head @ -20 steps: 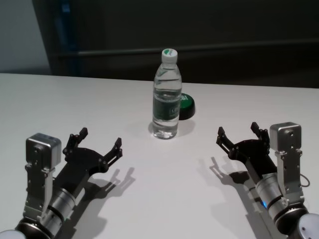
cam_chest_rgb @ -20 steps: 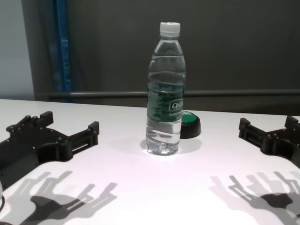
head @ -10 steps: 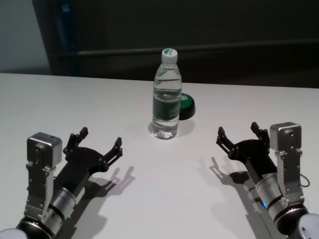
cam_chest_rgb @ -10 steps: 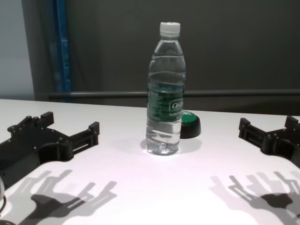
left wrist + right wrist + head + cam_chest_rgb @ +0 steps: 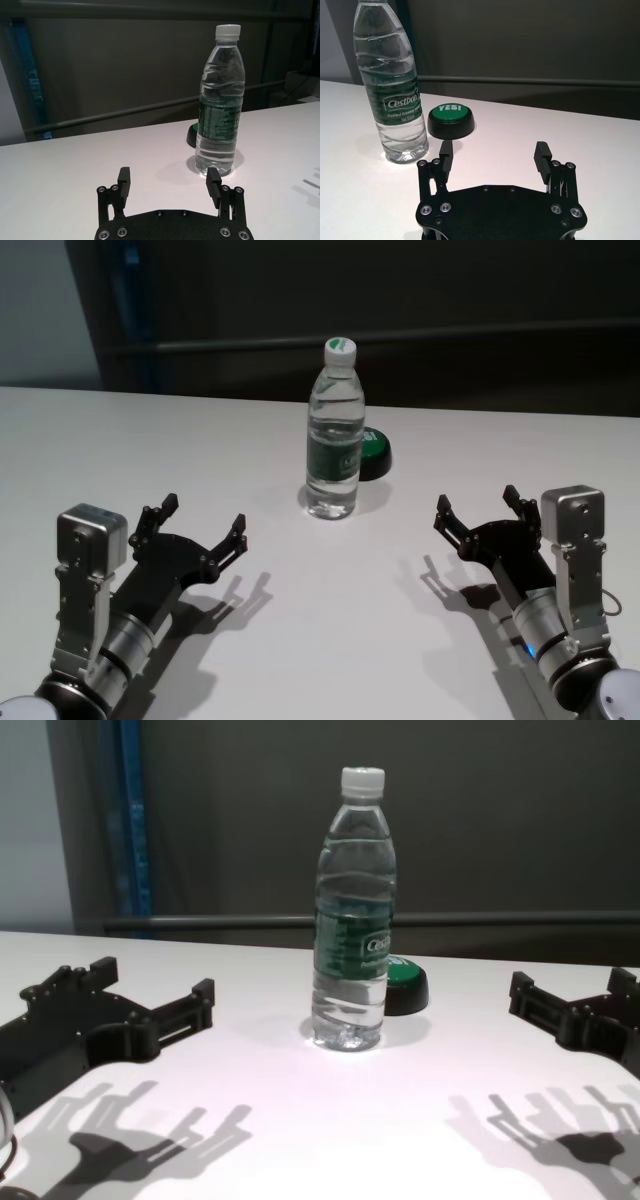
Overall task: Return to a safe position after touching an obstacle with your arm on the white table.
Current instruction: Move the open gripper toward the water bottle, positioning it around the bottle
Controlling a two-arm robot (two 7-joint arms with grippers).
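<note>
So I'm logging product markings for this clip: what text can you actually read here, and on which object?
"Cestbon": white brand name on the green label of the water bottle.
"YES!": white letters on top of the green button.
"Purified Drinking Water": smaller line under the brand name.
The label's back text in the left wrist view: too small to read.

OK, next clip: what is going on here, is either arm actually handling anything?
No. The water bottle stands upright on the white table, with a green button just behind it. The left gripper hovers open over the near left part of the table and the right gripper hovers open over the near right. Both are empty and well apart from the bottle, so nothing is being touched at this moment.
</note>
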